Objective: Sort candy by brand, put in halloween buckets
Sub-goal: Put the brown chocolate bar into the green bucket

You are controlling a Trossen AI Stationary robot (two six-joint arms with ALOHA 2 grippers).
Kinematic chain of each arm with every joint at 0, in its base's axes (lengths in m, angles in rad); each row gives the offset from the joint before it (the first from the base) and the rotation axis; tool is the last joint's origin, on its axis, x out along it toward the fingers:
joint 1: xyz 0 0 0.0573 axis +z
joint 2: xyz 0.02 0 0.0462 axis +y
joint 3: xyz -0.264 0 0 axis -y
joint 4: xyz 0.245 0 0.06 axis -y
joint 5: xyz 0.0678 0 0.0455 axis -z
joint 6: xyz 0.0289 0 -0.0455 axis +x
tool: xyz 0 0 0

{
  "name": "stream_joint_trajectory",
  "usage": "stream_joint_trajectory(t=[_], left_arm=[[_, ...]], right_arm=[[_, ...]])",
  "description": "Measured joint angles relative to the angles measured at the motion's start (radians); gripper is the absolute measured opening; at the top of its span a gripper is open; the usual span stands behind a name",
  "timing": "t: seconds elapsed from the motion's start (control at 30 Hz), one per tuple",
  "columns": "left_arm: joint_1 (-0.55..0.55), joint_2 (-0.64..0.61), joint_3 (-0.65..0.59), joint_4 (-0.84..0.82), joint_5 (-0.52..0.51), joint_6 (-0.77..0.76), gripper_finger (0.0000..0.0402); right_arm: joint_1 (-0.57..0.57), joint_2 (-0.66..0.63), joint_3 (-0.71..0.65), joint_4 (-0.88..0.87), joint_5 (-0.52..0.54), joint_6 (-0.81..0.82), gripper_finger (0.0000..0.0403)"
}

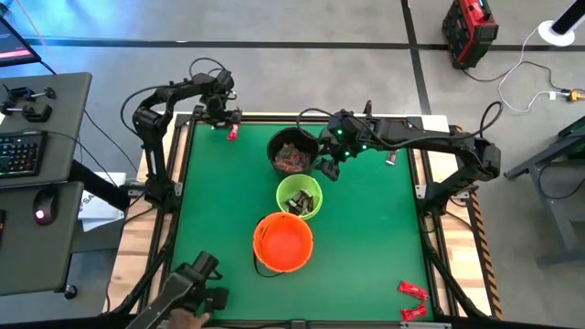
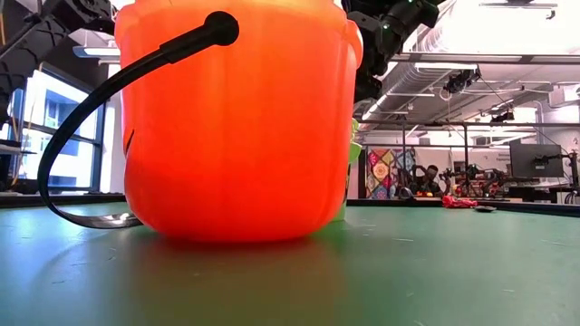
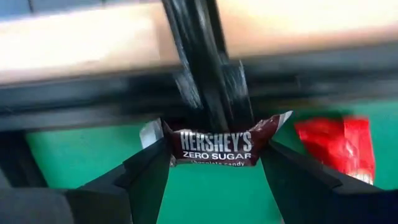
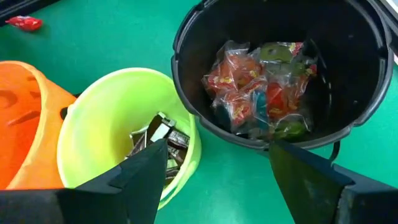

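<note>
My left gripper (image 1: pixel 222 117) is at the table's far left corner, shut on a brown Hershey's candy (image 3: pixel 214 148). A red candy (image 1: pixel 232 132) lies on the mat right beside it, also seen as the red candy (image 3: pixel 339 148). The black bucket (image 1: pixel 292 151) holds silvery-clear wrapped pieces (image 4: pixel 255 87). The lime green bucket (image 1: pixel 300 196) holds dark brown pieces (image 4: pixel 163 144). The orange bucket (image 1: pixel 283 242) stands nearest. My right gripper (image 4: pixel 217 163) hangs open beside the black bucket, over the gap between it and the green bucket (image 4: pixel 112 124). My left gripper pinches the brown candy between its two fingers, one finger at each crimped end (image 3: pixel 163 144) of the wrapper. The printed face shows in the gap between them. The candy sits level; whether it is clear of the mat I cannot tell.
Two red candies (image 1: pixel 413 292) lie near the table's near right corner. The orange bucket (image 2: pixel 236 118) with its black handle (image 2: pixel 91 136) fills the low view. A dark device (image 1: pixel 196 279) sits at the near left edge. Open green mat lies left and right of the buckets.
</note>
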Motion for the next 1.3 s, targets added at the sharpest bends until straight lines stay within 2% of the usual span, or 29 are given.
stream_joint_trajectory(t=[0.2, 0.37, 0.5, 0.67, 0.8, 1.07, 1.2, 1.3], left_arm=[[-0.041, -0.010, -0.018, -0.081, 0.035, 0.056, 0.0241], [-0.089, -0.020, -0.026, -0.204, 0.123, 0.120, 0.0241], [-0.142, -0.028, -0.023, -0.267, 0.129, 0.171, 0.0241], [-0.241, -0.027, -0.027, -0.268, 0.124, 0.195, 0.0230], [-0.323, -0.031, -0.077, -0.260, 0.109, 0.208, 0.0186], [-0.418, -0.050, -0.179, -0.257, 0.083, 0.206, 0.0079], [-0.441, -0.125, -0.180, -0.209, 0.084, 0.216, 0.0029], [-0.439, -0.242, -0.174, -0.190, 0.087, 0.214, 0.0003]], right_arm=[[0.000, 0.000, 0.000, 0.002, 0.000, 0.000, 0.0272], [0.000, 0.000, -0.001, 0.002, 0.000, 0.000, 0.0272], [0.000, 0.000, -0.001, 0.002, 0.001, -0.001, 0.0272], [0.000, 0.000, -0.001, 0.002, 0.019, 0.000, 0.0272], [0.001, 0.000, -0.001, 0.002, 0.020, 0.001, 0.0272], [0.001, 0.000, -0.001, 0.002, 0.020, 0.000, 0.0272], [0.001, 0.000, -0.001, 0.002, 0.021, -0.010, 0.0272], [0.001, 0.000, -0.001, 0.002, 0.029, -0.037, 0.0272]])
